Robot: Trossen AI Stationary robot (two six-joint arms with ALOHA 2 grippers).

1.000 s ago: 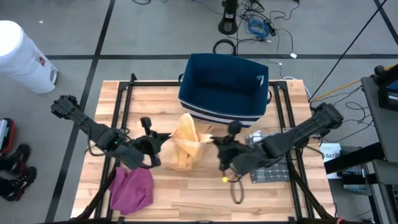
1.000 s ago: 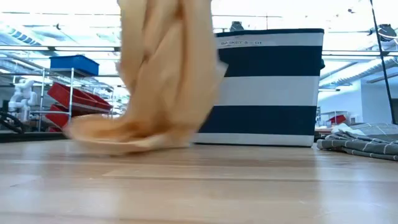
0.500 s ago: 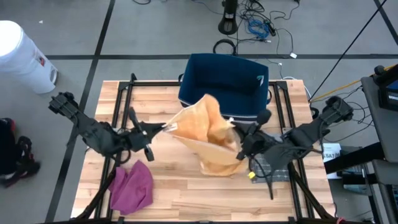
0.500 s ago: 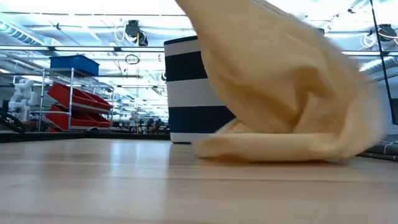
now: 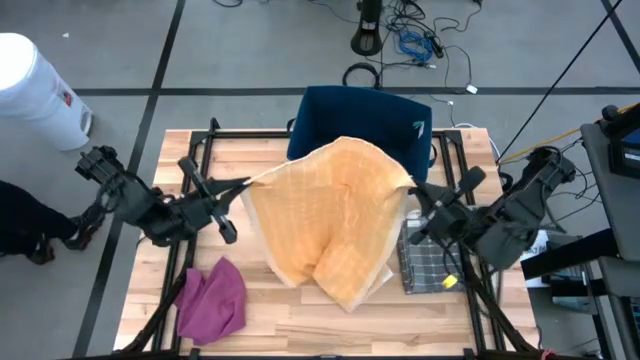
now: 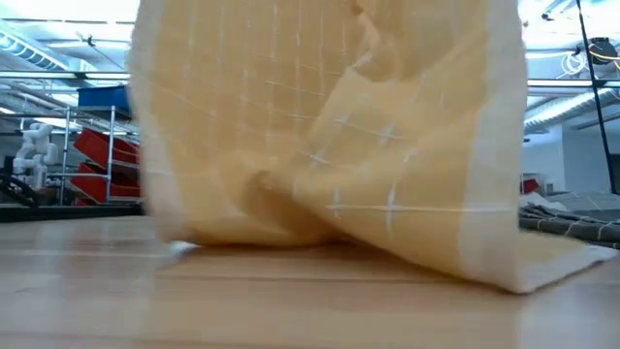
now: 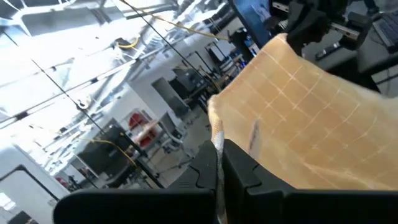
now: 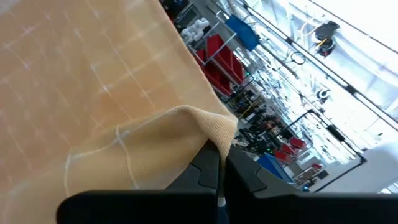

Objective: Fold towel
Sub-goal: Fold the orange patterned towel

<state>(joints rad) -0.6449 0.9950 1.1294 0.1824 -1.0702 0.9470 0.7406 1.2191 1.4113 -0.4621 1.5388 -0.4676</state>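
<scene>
Both claws are doing the work here. The left gripper [image 5: 243, 185] is pinching one top corner of the yellow towel [image 5: 335, 215] with its jaws clamped right down on the hem, and the right gripper [image 5: 412, 187] is clamped the same way on the opposite corner. The wrist views show each corner nipped tight between the fingers [image 7: 239, 168].

The towel is hanging spread between them over the middle of the desk [image 5: 280, 330], in front of the navy striped basket [image 5: 400, 115] at the far edge. Its lower part is sagging and bunching onto the wood.

Handling-wise it's looking light and totally floppy, thin woven cloth with a grid pattern, no stiffness at all. Corners and hems are the spots to hold, I reckon; grab mid-panel and it'd just bunch up.

A pink cloth [image 5: 212, 300] is sitting by the near-left corner and a grey checked cloth [image 5: 425, 262] toward the right edge.
</scene>
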